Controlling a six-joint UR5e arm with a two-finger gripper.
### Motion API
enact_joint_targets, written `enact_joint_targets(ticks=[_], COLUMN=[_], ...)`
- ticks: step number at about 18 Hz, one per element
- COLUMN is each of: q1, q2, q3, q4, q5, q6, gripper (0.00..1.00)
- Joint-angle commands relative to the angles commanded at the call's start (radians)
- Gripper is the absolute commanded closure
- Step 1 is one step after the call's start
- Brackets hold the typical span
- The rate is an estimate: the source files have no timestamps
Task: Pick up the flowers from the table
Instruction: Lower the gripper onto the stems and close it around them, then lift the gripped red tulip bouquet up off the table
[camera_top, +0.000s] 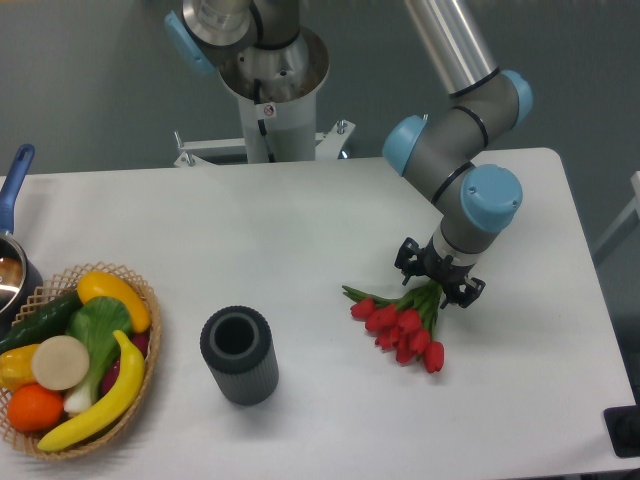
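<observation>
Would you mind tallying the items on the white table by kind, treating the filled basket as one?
Tulip bunch: 1
Dark ribbed cylinder cup: 1
Wicker basket of fruit and vegetables: 1
Pot with blue handle, at the left edge: 1
Total: 4

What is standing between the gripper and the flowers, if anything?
Nothing visible. The gripper is already right over the green stem end of the flowers, which lie on the table. The dark cylinder and the basket stand far off to the side.
</observation>
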Motion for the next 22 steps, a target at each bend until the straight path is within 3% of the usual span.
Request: enact_joint_targets(ticks=[4, 10, 16, 18, 22], q1=[0.0, 0.002, 0.0, -0.002, -0.002], q2=[0.005, 0.014, 0.058, 0.112, 0.211], q3=[-0.002, 0.006, 0.006, 0.006, 0.014], q4=[-0.002, -0.006, -0.008, -0.009, -0.008], q5=[0.0, -0.006, -0.014, -0.05, -0.228], q6=[-0.002, -0.005, -0.005, -0.015, -0.109], gripper=[0.61, 0.61, 0.63, 0.63, 0.63])
